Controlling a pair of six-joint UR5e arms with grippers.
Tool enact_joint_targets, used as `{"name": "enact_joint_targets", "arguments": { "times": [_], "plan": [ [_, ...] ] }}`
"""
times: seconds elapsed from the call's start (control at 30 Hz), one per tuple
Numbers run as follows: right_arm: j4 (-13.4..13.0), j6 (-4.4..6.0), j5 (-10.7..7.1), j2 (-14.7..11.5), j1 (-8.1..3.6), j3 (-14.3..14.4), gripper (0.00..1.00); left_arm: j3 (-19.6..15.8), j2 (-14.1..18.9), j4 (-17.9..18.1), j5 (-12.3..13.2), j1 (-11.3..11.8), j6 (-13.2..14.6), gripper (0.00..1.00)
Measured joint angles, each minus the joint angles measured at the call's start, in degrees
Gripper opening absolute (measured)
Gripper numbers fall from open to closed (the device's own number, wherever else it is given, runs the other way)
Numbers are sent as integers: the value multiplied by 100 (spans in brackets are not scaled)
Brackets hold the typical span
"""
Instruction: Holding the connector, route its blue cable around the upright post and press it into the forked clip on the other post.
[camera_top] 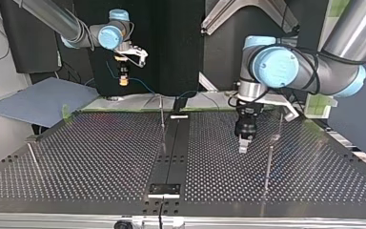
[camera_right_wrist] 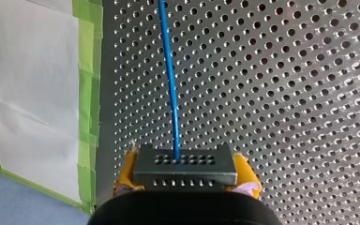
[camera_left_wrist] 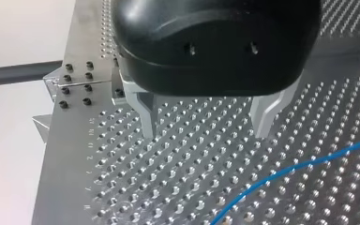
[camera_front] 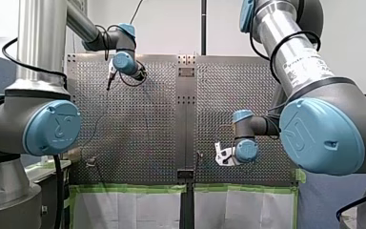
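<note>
Holding 1 connector on 1 blue cable, R fingers clenched; L fingers spread wide.

**Operator:** Connector: form and position?

**Technician:** The connector is a dark grey rectangular block with rows of small holes. It sits level, clamped between the yellow pads of my right hand, and is raised clear of the desk.

**Operator:** Blue cable?

**Technician:** The blue cable leaves the middle of the block's holed face and runs straight ahead above the desk. Farther along it lies on the desk in a shallow curve.

**Operator:** Posts?

**Technician:** A thin upright post stands by the desk's centre seam. A second post stands well apart, at the top view's right. Its tip is too small to read.
</note>
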Motion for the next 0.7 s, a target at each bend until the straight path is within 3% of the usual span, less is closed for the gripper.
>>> {"name": "enact_joint_targets", "arguments": {
  "times": [0.33, 0.7],
  "plan": [
    [-83, -7, -49, 1, 15, 5, 0, 8, -337, 478, 9, -169, 476, 99],
    [-108, -53, -82, -2, 66, 32, 0, 10, -402, 1029, -204, -92, 1028, 99]
  ]
}}
